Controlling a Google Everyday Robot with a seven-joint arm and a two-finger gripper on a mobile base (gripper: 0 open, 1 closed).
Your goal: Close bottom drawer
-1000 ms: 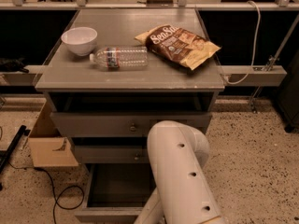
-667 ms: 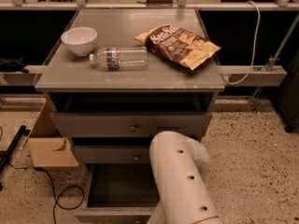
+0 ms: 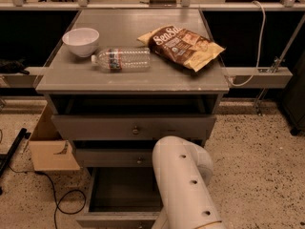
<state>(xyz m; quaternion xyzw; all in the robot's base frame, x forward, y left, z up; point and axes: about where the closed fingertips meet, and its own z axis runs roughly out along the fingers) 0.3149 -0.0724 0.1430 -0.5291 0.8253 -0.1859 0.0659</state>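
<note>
The bottom drawer (image 3: 119,194) of the grey cabinet stands pulled out, its plain grey box interior showing and its front edge at the bottom of the camera view. Above it are the middle drawer (image 3: 114,157) and the top drawer (image 3: 136,127), each with a small round knob. My white arm (image 3: 186,190) fills the lower centre and right and covers the right part of the bottom drawer. My gripper is out of view below the frame.
On the cabinet top (image 3: 66,80) lie a white bowl (image 3: 81,41), a plastic water bottle (image 3: 121,59) on its side and a brown snack bag (image 3: 183,46). A cardboard box (image 3: 50,144) and a black cable (image 3: 62,199) are on the floor at left.
My arm has shifted a little to the right and down in the view. The bottom drawer stands open as before.
</note>
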